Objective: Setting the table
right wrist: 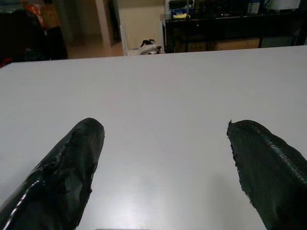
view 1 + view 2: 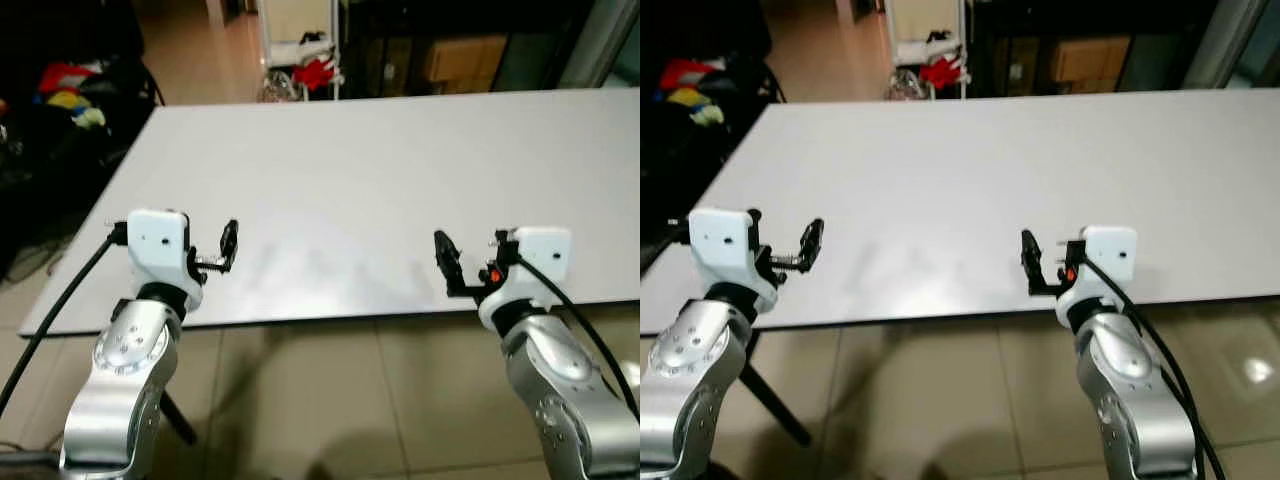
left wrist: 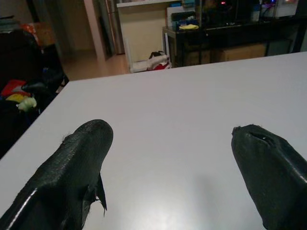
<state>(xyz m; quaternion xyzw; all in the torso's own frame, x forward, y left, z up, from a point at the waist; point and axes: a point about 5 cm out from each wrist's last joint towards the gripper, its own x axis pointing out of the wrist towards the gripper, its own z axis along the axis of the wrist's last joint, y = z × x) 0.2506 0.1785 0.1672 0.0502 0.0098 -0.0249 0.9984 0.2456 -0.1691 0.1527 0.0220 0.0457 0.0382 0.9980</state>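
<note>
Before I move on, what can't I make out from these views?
- Table: its right end is cut off by the edge of the eye views.
- Heap left of the table: colours only, too dark to name.
- Shelf behind the table: items too small and dim in the wrist views.
- Left gripper and right gripper: open, holding nothing.
</note>
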